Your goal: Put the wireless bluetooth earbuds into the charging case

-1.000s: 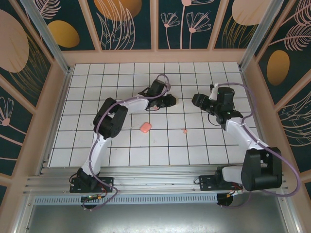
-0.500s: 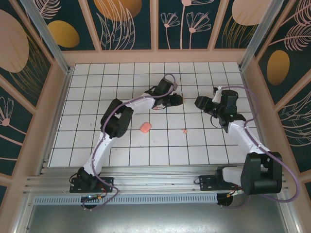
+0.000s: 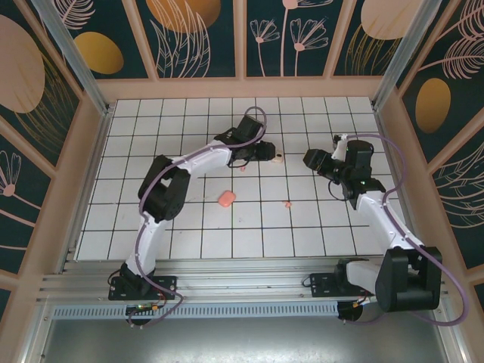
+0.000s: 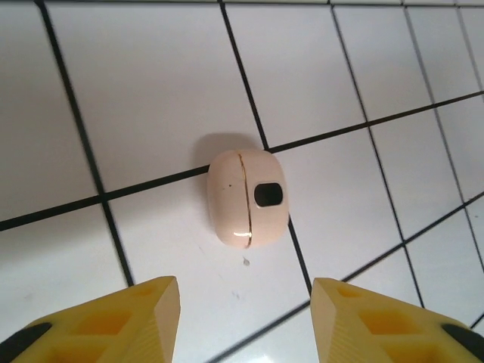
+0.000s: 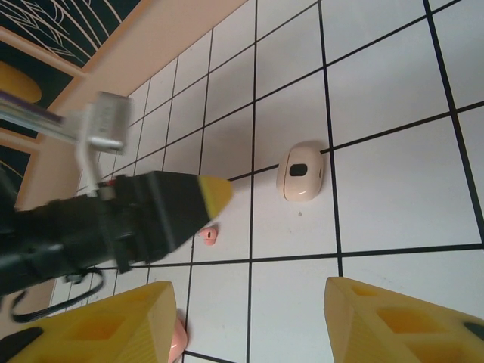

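Note:
A closed pale beige charging case (image 4: 247,197) with a dark oval on its side lies on the white tiles, just ahead of my left gripper (image 4: 246,321). That gripper is open, with bare tile between its yellow fingers. From above, the case (image 3: 278,159) sits between the left gripper (image 3: 267,153) and the right gripper (image 3: 308,159). The right gripper (image 5: 249,318) is open and empty, a tile short of the case (image 5: 300,171). One salmon-pink earbud (image 5: 210,236) lies by the left gripper's fingertip (image 5: 213,194). Another pink earbud (image 3: 287,203) lies nearer the arms.
A salmon-pink charging case (image 3: 225,198) lies on the tiles closer to the arm bases, its edge showing behind my right gripper's left finger (image 5: 175,342). A wooden rim (image 3: 242,88) borders the tiled floor (image 3: 333,227). Open tile lies to the front and both sides.
My left gripper has opened and risen, leaving the beige case lying free on the tile. The right arm has barely shifted.

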